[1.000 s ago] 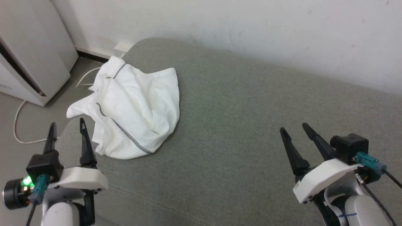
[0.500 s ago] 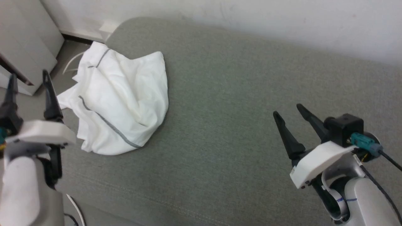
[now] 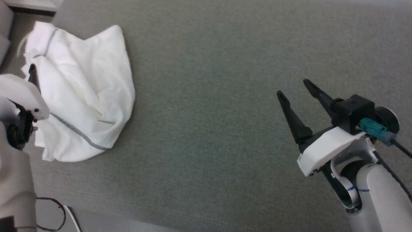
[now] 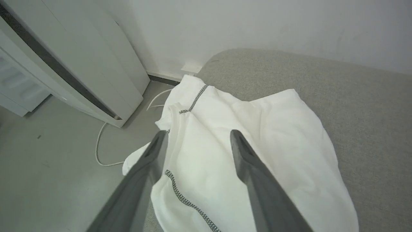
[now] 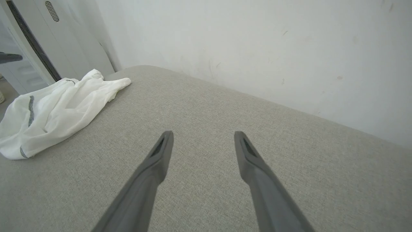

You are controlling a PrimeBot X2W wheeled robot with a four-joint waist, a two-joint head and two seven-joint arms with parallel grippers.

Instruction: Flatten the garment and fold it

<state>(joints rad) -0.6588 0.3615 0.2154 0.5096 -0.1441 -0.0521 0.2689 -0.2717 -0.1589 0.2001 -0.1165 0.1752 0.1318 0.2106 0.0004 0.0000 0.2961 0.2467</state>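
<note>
Over grey cushion [image 3: 206, 48], closed in on crumpled garment [image 3: 83, 87] with left gripper [image 4: 198, 133], wide and empty. Kept right gripper [image 3: 292, 87] well apart from it, wide too. Seemingly set up a first pinch.

I can read no text, label, brand or number on anything in my three views. The nearest thing to a sign is a short blue mark [image 3: 355, 190] on the white band round the right arm [image 3: 375, 199], and it is too small for me to tell whether it is a letter or a figure.
</note>
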